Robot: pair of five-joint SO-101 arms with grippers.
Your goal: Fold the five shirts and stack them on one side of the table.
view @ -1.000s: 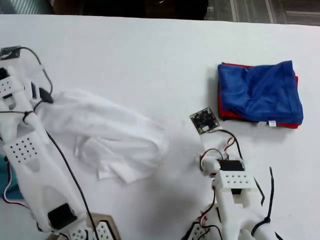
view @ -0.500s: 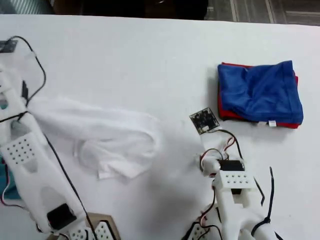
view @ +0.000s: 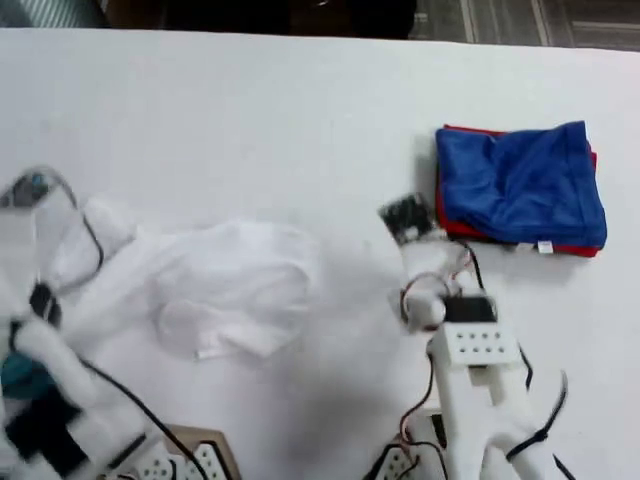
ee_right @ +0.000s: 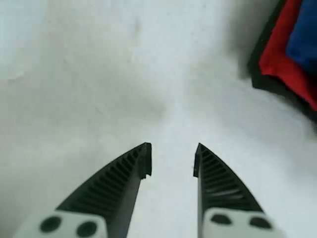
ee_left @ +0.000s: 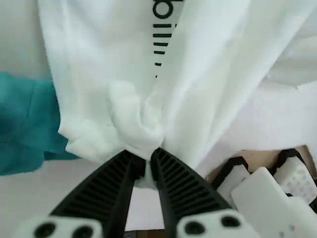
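Observation:
A crumpled white shirt lies at the table's centre-left. My left gripper is shut on a bunched fold of this white shirt, which hangs taut from the fingertips. A teal shirt lies beside and partly under it. At the right, a folded blue shirt tops a red one in a stack. My right gripper is open over bare table, with the red shirt and blue shirt just ahead to one side.
The right arm stretches from the near edge towards the stack's near-left corner. The left arm's base parts sit close behind the held shirt. Bare white table spreads across the far half.
The left arm has pulled back towards the near-left corner, dragging the white shirt's left end with it. The right arm has moved forward towards the stack.

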